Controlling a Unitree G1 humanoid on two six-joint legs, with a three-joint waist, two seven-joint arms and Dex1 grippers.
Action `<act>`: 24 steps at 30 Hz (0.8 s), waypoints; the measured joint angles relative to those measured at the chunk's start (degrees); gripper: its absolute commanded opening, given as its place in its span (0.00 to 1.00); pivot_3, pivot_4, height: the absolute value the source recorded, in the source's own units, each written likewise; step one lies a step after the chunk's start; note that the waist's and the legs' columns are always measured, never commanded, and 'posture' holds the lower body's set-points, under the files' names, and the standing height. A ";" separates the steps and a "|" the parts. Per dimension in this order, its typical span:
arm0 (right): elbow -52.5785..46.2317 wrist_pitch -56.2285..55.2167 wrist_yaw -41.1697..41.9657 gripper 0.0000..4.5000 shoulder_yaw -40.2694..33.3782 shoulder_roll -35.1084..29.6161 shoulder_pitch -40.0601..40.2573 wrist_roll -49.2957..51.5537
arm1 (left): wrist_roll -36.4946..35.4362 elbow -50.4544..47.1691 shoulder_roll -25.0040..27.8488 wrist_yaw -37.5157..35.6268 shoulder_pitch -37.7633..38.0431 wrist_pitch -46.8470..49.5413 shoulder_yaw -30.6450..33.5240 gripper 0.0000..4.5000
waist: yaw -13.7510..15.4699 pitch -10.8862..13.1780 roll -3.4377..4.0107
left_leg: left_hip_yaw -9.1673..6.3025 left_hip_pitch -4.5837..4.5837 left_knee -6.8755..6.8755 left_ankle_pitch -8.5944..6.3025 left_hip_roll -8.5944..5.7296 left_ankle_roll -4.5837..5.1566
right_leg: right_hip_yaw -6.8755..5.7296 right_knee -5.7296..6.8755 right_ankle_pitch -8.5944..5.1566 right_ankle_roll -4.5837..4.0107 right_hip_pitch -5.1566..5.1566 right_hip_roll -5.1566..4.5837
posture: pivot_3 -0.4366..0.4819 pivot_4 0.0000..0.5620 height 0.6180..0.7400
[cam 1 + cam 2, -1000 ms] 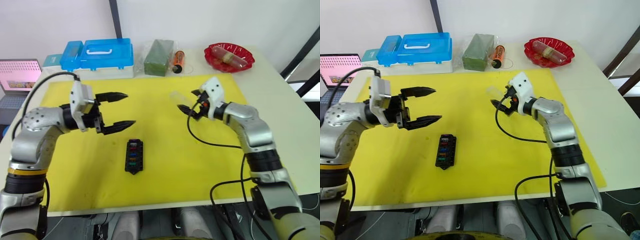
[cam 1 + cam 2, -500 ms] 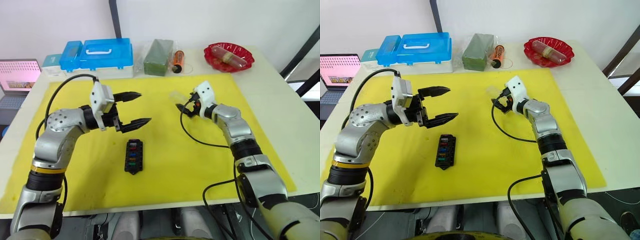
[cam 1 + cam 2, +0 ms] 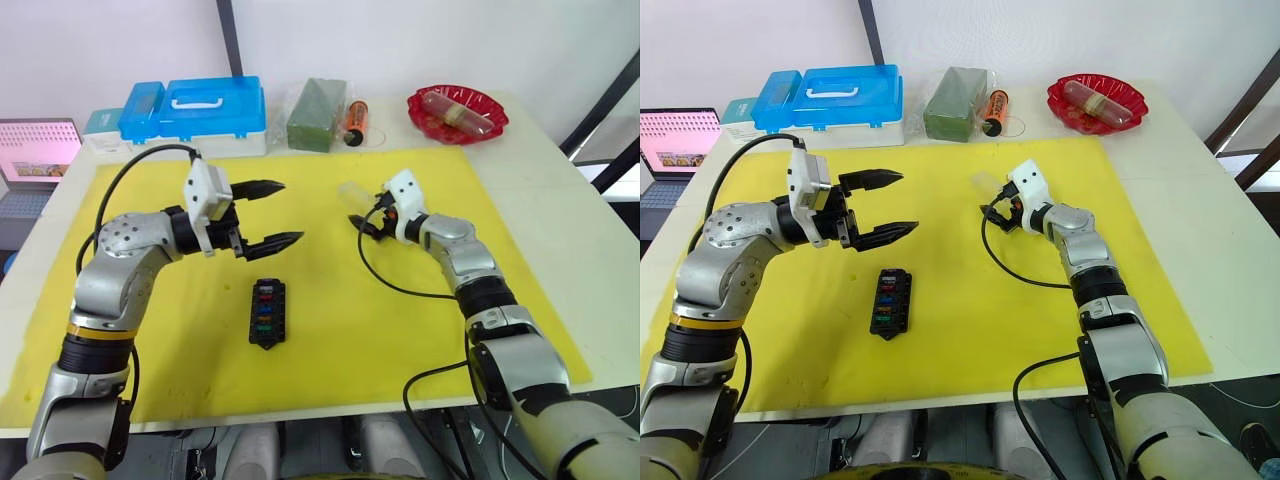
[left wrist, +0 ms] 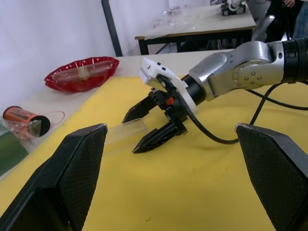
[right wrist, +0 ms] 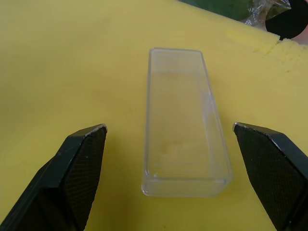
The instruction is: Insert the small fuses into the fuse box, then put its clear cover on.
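I see my right gripper spread wide with nothing in it, pointed at the clear cover, which lies flat on the yellow mat just ahead of its fingertips. My left gripper hangs wide open and empty above the mat, near the fuse box, whose slots carry the small fuses.

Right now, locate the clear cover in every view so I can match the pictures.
Left eye view: clear cover on the yellow mat, just ahead of the right gripper.
Right eye view: same spot, before the right gripper.
Left wrist view: lying flat by the right gripper's fingertips.
Right wrist view: centred between that gripper's open fingers, untouched.
Shared landmark: the yellow mat beneath it.
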 measured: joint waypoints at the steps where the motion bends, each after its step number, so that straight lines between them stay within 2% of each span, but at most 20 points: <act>1: 0.51 -0.15 -0.06 0.86 -0.01 0.00 -0.17 -0.09 | 0.10 0.00 0.00 -0.15 0.00 -0.02 0.00 1.00 | 0.00 0.00 0.00 | 0.00 0.00 0.00 0.00 0.00 0.00 | 0.00 0.00 0.00 0.00 0.00 0.00 | 0.48 0.27 1.00; 7: 2.11 -1.41 -0.36 0.42 -0.09 0.00 -1.72 -0.27 | 0.62 0.05 0.00 -0.44 0.00 -0.08 0.00 1.00 | 0.00 0.00 0.00 | 0.00 0.00 0.00 0.00 0.00 -0.01 | 0.00 0.00 0.00 0.00 0.00 0.00 | 0.48 0.27 1.00; 13: 2.04 -1.43 -0.31 0.42 -0.09 0.01 -1.59 -0.29 | 0.67 0.00 0.00 -0.50 0.05 -0.09 0.00 1.00 | 0.00 0.00 0.00 | 0.00 0.00 0.00 0.01 0.00 -0.01 | 0.00 0.01 0.00 0.00 0.00 0.00 | 0.48 0.27 1.00; 16: -2.42 0.24 1.09 0.42 -0.02 -0.33 0.69 -0.12 | 0.66 -0.25 0.07 -0.54 0.61 -0.09 0.01 1.00 | 0.03 0.00 0.00 | -0.01 0.00 0.00 0.01 0.00 -0.01 | 0.00 0.02 0.00 0.00 0.00 0.00 | 0.48 0.27 1.00; 19: -15.69 7.12 4.78 0.42 0.04 -3.35 7.39 1.72 | 0.37 -1.78 0.91 -0.97 2.42 0.19 0.21 1.00 | 0.32 0.01 0.02 | -0.04 -0.03 0.00 0.00 0.00 -0.01 | -0.02 0.02 0.00 0.00 0.00 -0.02 | 0.48 0.27 1.00; 21: -28.78 14.69 7.75 0.42 -0.27 -7.89 14.22 4.47 | -0.24 -3.17 2.36 -1.94 4.68 0.93 0.57 1.00 | 0.59 0.02 0.04 | -0.05 -0.06 0.00 0.00 -0.01 0.00 | -0.04 -0.01 0.00 0.01 0.00 -0.05 | 0.48 0.27 1.00; 24: -41.55 22.42 10.07 0.42 -1.32 -12.93 21.07 7.40 | -1.02 -4.99 2.88 -2.65 7.02 1.45 0.72 1.00 | 0.48 0.02 0.04 | -0.05 -0.03 0.02 0.00 -0.03 0.00 | -0.03 -0.02 -0.01 0.01 0.03 -0.06 | 0.48 0.27 1.00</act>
